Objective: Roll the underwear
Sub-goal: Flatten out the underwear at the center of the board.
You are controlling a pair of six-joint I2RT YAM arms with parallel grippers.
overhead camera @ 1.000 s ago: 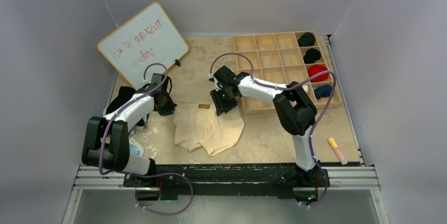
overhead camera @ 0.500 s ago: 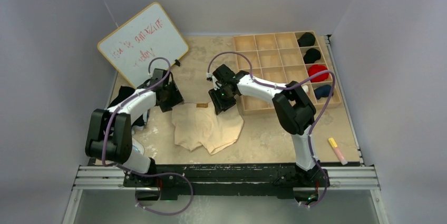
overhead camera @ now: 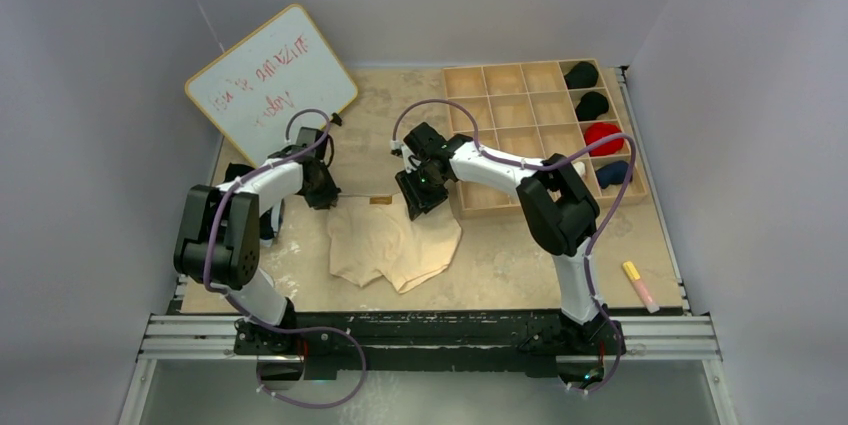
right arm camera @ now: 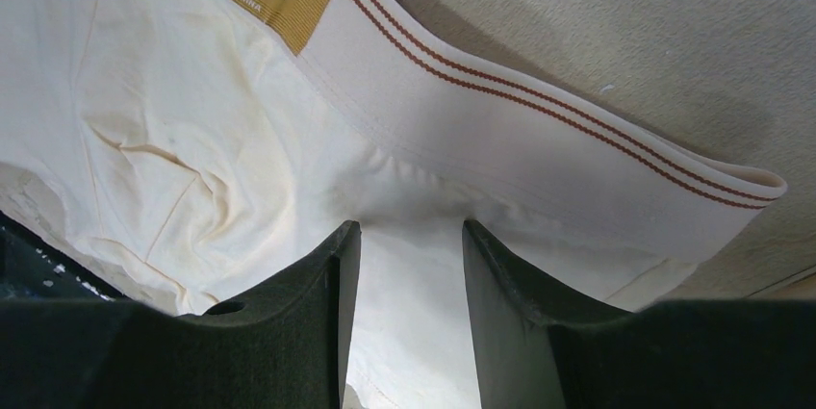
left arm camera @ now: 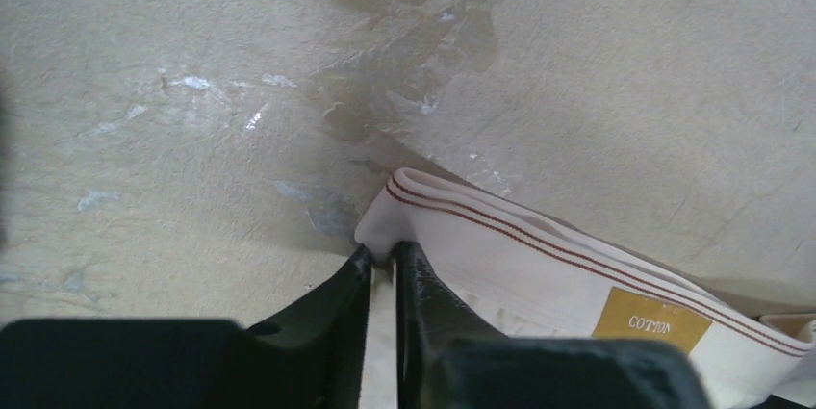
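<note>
Both grippers meet the waistband (left arm camera: 500, 223) of the cream underwear (overhead camera: 395, 243) lying on the table (overhead camera: 505, 267): the left gripper (left arm camera: 383, 257) has swung in to its far-left corner and pinches it, fingers almost together, while the right gripper (right arm camera: 411, 236) stays put, jaws parted over the cloth.

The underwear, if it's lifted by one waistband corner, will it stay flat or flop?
Probably floppy: the underwear lies creased and wrinkled in the top view. Likely light for its size, since the cloth looks thin and the left tool pinches only one corner. If pushed, it would likely bunch up rather than slide whole.
</note>
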